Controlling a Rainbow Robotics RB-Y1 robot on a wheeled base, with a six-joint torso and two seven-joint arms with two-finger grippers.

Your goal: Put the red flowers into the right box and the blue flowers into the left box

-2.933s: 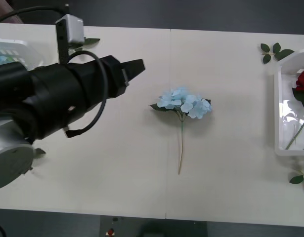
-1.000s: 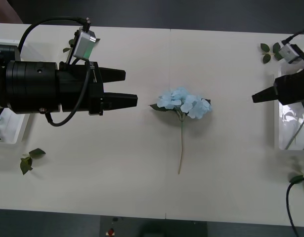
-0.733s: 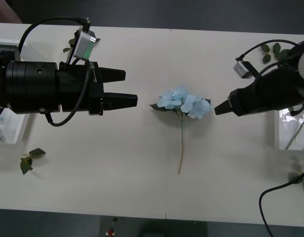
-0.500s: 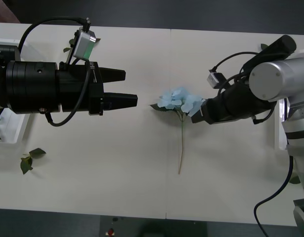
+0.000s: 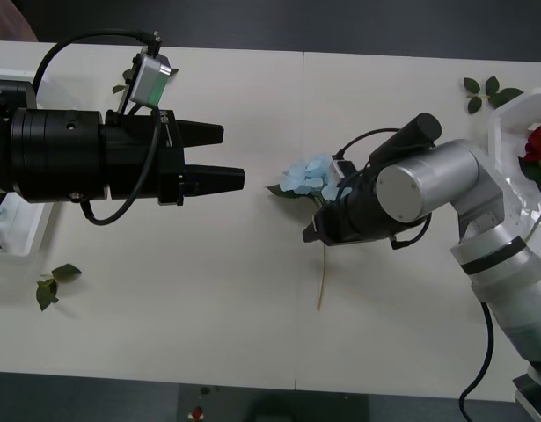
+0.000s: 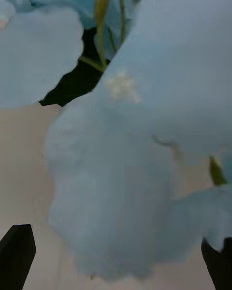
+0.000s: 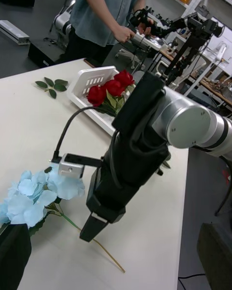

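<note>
Right gripper (image 5: pixel 312 236) down over blue flower (image 5: pixel 307 174), jaws wide. Light, floppy, crushable petals; best pinched on thin stem (image 5: pixel 322 283) just below bloom. Left gripper (image 5: pixel 224 156) waiting nearby, jaws apart.

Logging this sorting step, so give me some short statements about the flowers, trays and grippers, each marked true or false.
1. The right gripper is down at the pale blue flower cluster mid-table. True.
2. Red roses lie in the white plastic tray on the robot's right. True.
3. The left gripper holds a rose. False: its fingers are open and empty, short of the blue cluster.
4. The blue cluster's stem stands upright. False: it lies flat on the table.
</note>
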